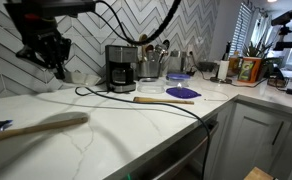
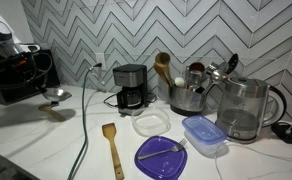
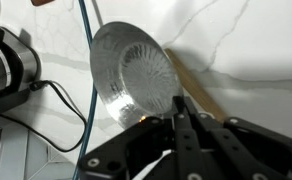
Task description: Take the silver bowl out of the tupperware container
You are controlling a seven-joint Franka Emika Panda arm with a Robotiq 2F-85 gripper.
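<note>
The tool (image 3: pixel 180 104) is clamped on the silver bowl (image 3: pixel 136 68)'s rim, low over the counter (image 2: pixel 41 138)'s end, well apart from the tupperware container (image 2: pixel 204 135). Lower it level, then release gently (thin rims slip).

Both exterior views share the coffee maker (image 1: pixel 120 68) (image 2: pixel 131 87) (wrist looks down, close)

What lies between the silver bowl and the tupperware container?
In an exterior view, a black cable and a clear round dish lie between the silver bowl and the tupperware container.
</note>
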